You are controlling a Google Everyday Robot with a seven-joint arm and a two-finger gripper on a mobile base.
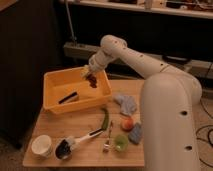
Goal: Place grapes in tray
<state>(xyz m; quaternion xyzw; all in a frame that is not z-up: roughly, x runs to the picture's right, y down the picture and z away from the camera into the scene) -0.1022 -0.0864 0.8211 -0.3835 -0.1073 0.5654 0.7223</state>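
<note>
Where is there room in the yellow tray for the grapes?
The pincer hangs with the grapes over the tray's right end. The floor is bare there, and left of the black tool. The table is crowded near the orange fruit.

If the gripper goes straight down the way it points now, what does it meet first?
Probably the tray floor: the gripper hangs over the tray's right part with the grapes below it. Depth is uncertain.

This looks like a robot test room, maybe a lab. A small wooden table (80, 127) stands by dark shelves with cables (207, 132) on the floor. The gripper (90, 74) holds grapes (92, 80) over the yellow tray (55, 80) at the table's back left corner
</note>
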